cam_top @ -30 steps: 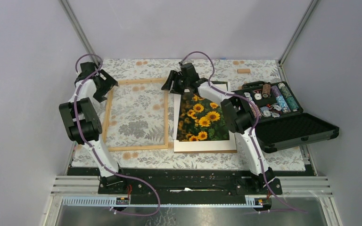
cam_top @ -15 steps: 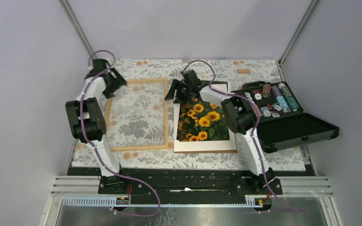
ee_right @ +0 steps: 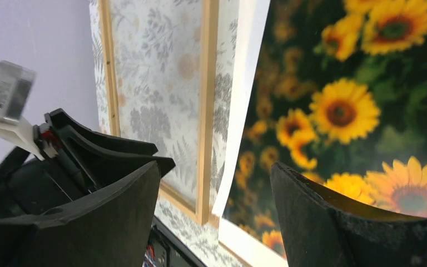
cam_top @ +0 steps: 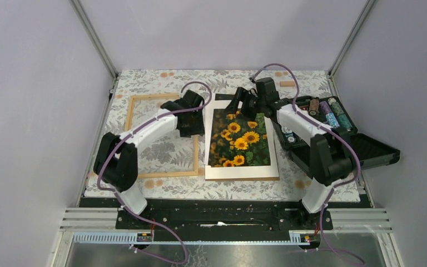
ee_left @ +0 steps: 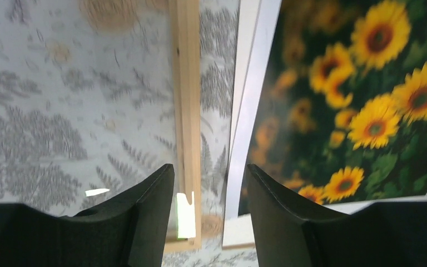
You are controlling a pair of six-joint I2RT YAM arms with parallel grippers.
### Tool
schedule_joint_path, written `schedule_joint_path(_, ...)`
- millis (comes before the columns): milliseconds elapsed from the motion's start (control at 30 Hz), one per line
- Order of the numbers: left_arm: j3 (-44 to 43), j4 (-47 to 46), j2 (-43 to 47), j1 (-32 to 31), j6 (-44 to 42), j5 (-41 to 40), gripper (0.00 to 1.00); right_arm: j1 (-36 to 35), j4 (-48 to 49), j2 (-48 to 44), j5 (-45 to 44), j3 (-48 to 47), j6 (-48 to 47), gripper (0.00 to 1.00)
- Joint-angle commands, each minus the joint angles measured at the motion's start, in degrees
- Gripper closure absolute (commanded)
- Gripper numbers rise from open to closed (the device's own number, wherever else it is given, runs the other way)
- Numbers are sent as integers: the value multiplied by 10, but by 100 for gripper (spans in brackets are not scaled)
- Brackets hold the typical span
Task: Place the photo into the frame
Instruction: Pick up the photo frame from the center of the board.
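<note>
Beside frame, photo, chips in black case, left hand and right hand open

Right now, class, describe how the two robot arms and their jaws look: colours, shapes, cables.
The left arm and right arm have white link shells joined by chunky black joints. A purple cable loops along each. The jaws are matt black, broad and wedge-shaped.
</note>
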State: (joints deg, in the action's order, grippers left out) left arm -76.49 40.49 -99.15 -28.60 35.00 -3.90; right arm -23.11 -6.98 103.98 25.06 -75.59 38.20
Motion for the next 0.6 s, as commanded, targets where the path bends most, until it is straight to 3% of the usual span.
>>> schedule_joint_path(0,53,57,85,-66,24,-56,45,-10,-7,-57,-1,68,-28,20)
schedule_joint_path(133,117,71,132,-90,34,-16,47,-13,24,-82,25,116,-8,20)
schedule_joint_path(433,188,104,183,-94,33,-40,47,-59,41,-88,32,130,-7,20)
schedule_joint_path(500,188,102,211,-51,26,-43,37,-78,61,-76,52,129,13,20)
schedule_joint_path(567,192,90,244,28,11,-14,22,-101,108,-61,71,129,41,21)
